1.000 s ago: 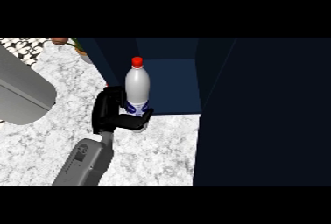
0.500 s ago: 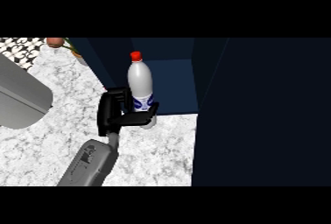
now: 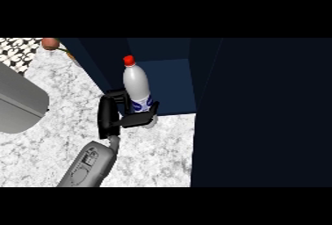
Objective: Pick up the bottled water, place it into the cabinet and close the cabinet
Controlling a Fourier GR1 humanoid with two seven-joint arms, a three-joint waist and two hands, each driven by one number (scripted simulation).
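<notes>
A white water bottle [image 3: 136, 85] with a red cap and a blue label stands upright at the front edge of the open dark blue cabinet [image 3: 172, 81]. My left hand [image 3: 109, 115] is shut on the bottle's lower part; the thumb crosses in front of the label and the fingers curl round the far left side. The bottle's base shows just below the thumb. The grey forearm runs down to the view's lower left. The cabinet's dark door [image 3: 259, 114] stands open at the right and fills that side. No right hand shows.
The marble counter [image 3: 152, 154] spreads under the arm. A large rounded grey shape [image 3: 19, 105] lies at the left edge. A small reddish-brown object [image 3: 50, 43] and a patterned wall [image 3: 16, 48] sit at the top left.
The left hand has carried the bottle further from me, towards the cabinet's opening. The grip stays the same.
</notes>
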